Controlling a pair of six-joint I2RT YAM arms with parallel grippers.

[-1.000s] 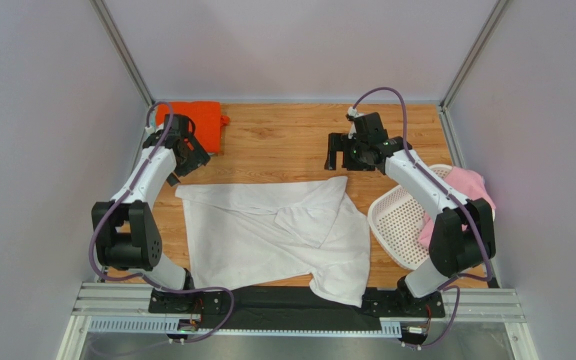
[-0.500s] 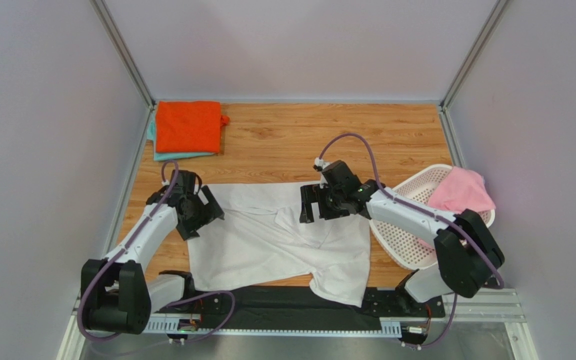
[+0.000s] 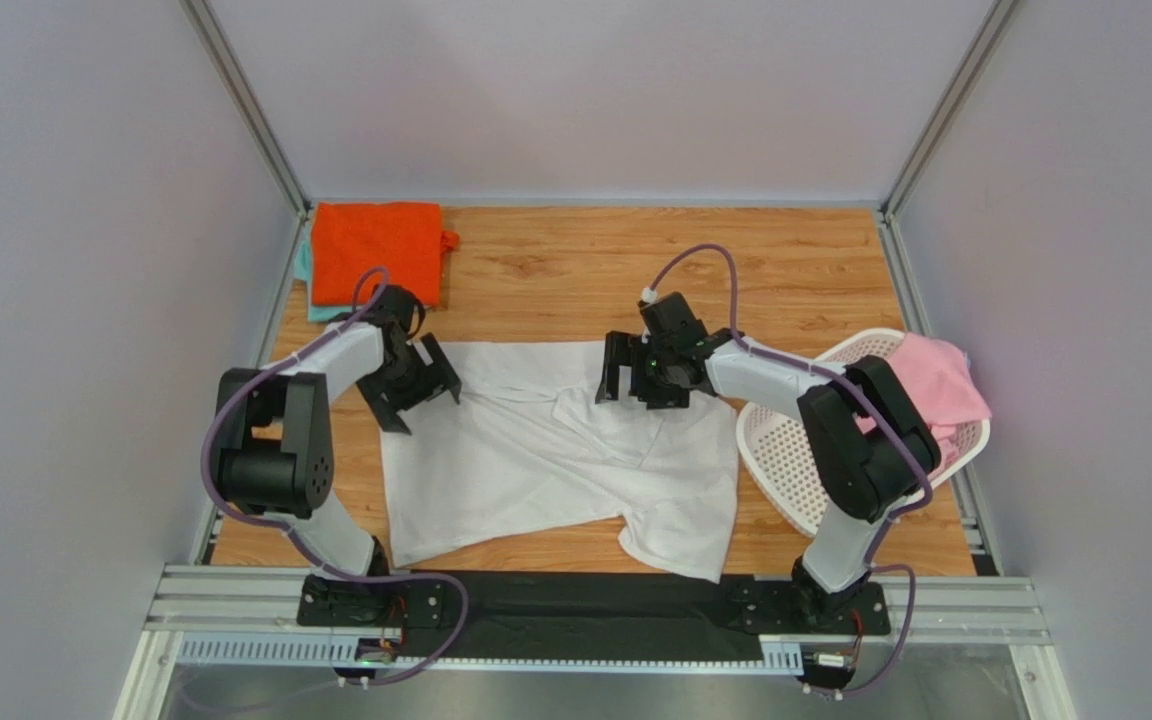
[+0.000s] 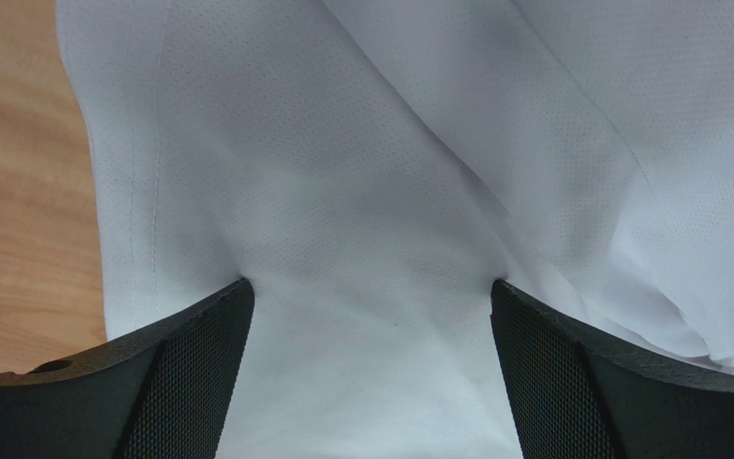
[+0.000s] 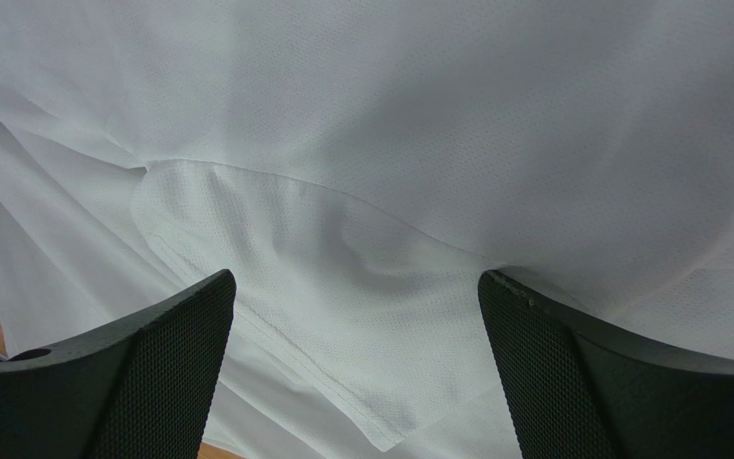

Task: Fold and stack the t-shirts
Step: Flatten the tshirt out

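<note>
Upper left of the top view: the orange t-shirt (image 3: 375, 251) is lying folded on the teal t-shirt (image 3: 307, 294), which is showing only as a sliver along its left and lower edges. Both are sitting at the far corner of the wooden table (image 3: 567, 270).

Just below and right of them, the left gripper (image 3: 420, 383) is bearing on the upper left edge of the white t-shirt (image 3: 537, 458). That shirt is lying spread and creased across the centre of the frame. The left wrist view is showing the fingers (image 4: 184, 378) spread wide, tips meeting the cloth, which is puckering between them unpinched.

Right of centre, the right gripper (image 3: 635, 375) is resting on the shirt's upper part. Its fingers (image 5: 160, 373) are likewise standing wide apart against the fabric.

Far right: the white basket (image 3: 785, 450) is sitting beside the shirt, with the pink t-shirt (image 3: 935, 383) draping over its right rim.
</note>
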